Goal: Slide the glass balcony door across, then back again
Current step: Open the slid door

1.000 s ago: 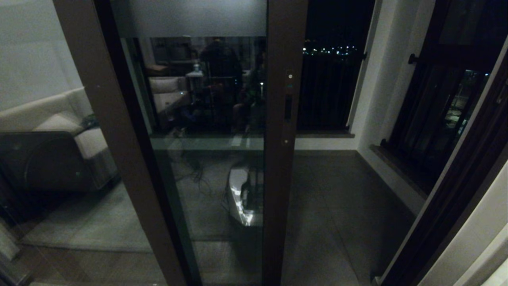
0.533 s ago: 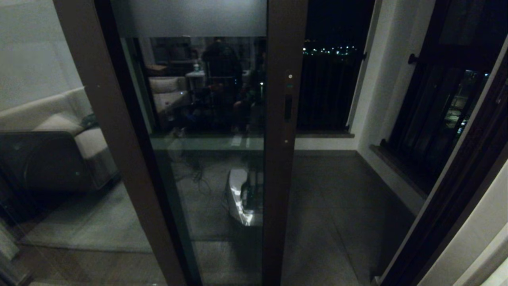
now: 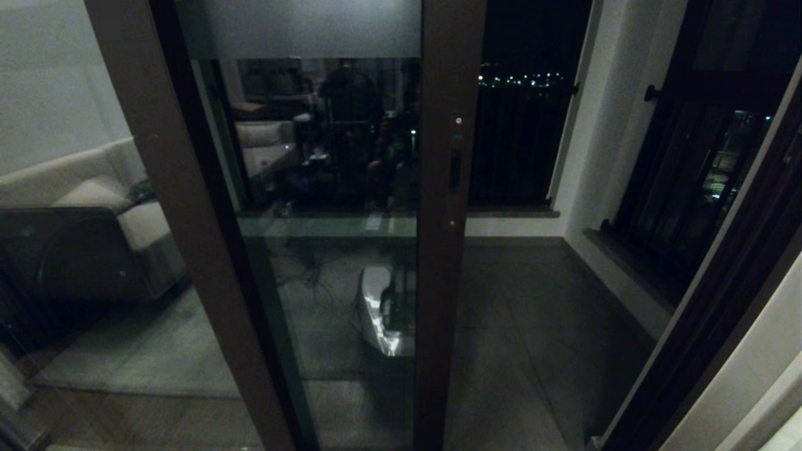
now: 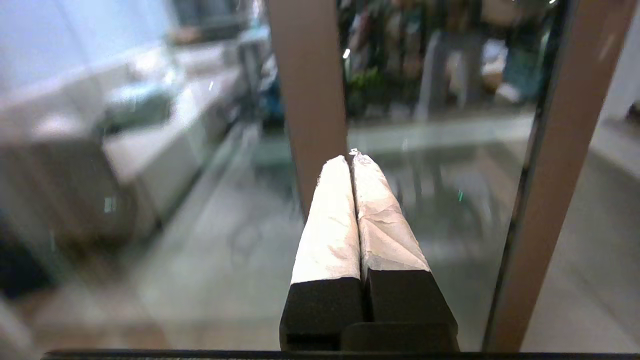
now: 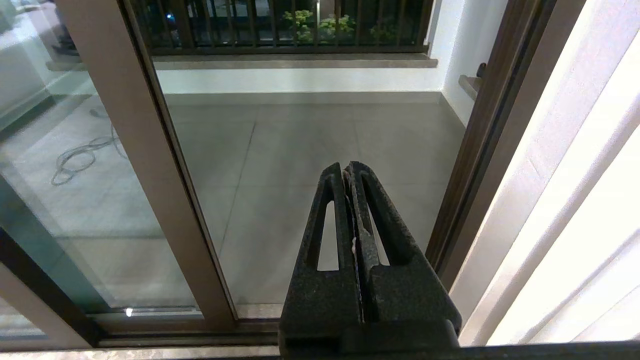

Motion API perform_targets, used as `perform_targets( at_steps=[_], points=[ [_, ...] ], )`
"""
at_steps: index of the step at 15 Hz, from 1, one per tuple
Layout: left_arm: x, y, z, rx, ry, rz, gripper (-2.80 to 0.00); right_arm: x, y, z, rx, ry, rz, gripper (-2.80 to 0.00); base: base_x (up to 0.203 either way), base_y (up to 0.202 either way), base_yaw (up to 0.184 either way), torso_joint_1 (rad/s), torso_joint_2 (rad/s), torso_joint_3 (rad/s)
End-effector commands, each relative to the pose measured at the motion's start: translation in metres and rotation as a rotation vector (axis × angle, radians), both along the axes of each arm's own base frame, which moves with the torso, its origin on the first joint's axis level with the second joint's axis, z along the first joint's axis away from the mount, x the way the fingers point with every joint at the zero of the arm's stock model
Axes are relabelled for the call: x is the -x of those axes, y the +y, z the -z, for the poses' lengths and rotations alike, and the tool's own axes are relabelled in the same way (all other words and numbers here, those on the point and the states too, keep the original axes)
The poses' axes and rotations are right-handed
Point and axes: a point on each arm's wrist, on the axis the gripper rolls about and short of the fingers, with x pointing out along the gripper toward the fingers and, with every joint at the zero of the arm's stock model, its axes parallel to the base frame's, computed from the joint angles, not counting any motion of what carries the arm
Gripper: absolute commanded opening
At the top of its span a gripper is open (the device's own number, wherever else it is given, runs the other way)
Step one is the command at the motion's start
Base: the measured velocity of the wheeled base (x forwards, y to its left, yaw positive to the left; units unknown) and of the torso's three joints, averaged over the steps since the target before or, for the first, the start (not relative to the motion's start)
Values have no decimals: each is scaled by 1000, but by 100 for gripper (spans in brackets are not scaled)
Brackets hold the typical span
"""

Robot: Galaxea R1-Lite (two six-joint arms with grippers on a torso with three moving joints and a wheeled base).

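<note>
A: Where's the door (image 3: 448, 207)?
B: Centre of the head view, half open.
A: Grippers?
B: Left gripper (image 4: 352, 156) and right gripper (image 5: 346, 167) both pinched together. Best press the stile edge.

Dim room; grey tiled balcony floor (image 3: 526, 300), white walls (image 3: 583, 156), barred side window (image 3: 689, 175).

glass balcony door (image 3: 326, 188): glossy glass, matt brown frame | floor (image 5: 310, 150): smooth tiles
</note>
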Motion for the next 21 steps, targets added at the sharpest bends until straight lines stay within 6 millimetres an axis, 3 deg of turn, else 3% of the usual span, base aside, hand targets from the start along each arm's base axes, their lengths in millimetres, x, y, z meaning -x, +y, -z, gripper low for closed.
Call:
perform_targets(
  at_steps=[1, 3, 4, 6, 7, 10, 13, 15, 18, 21],
  points=[
    [-69, -1, -53, -6, 112, 50, -280, 0, 0, 0, 0, 1, -1, -280, 0, 0, 0, 0, 0, 0],
    [-126, -11, -80, 5, 155, 165, -280, 0, 0, 0, 1, 1, -1, -280, 0, 0, 0, 0, 0, 0],
    [-156, -22, -85, 20, 196, 214, -280, 0, 0, 0, 1, 1, -1, -280, 0, 0, 0, 0, 0, 0],
    [-210, -58, -95, 42, 239, 338, -280, 0, 0, 0, 1, 1, -1, -280, 0, 0, 0, 0, 0, 0],
    [-227, -80, -106, 53, 223, 402, -280, 0, 0, 0, 1, 1, -1, -280, 0, 0, 0, 0, 0, 0],
    [-252, -151, -128, 113, 201, 606, -280, 0, 0, 0, 1, 1, -1, -280, 0, 0, 0, 0, 0, 0],
    [-272, -207, -111, 138, 296, 713, -280, 0, 0, 0, 1, 1, -1, -280, 0, 0, 0, 0, 0, 0],
    [-296, -240, -92, 145, 345, 733, -280, 0, 0, 0, 1, 1, -1, -280, 0, 0, 0, 0, 0, 0],
    [-325, -272, -75, 169, 320, 748, -280, 0, 0, 0, 1, 1, -1, -280, 0, 0, 0, 0, 0, 0],
    [-344, -290, -61, 190, 298, 752, -280, 0, 0, 0, 1, 1, -1, -280, 0, 0, 0, 0, 0, 0]
  ],
)
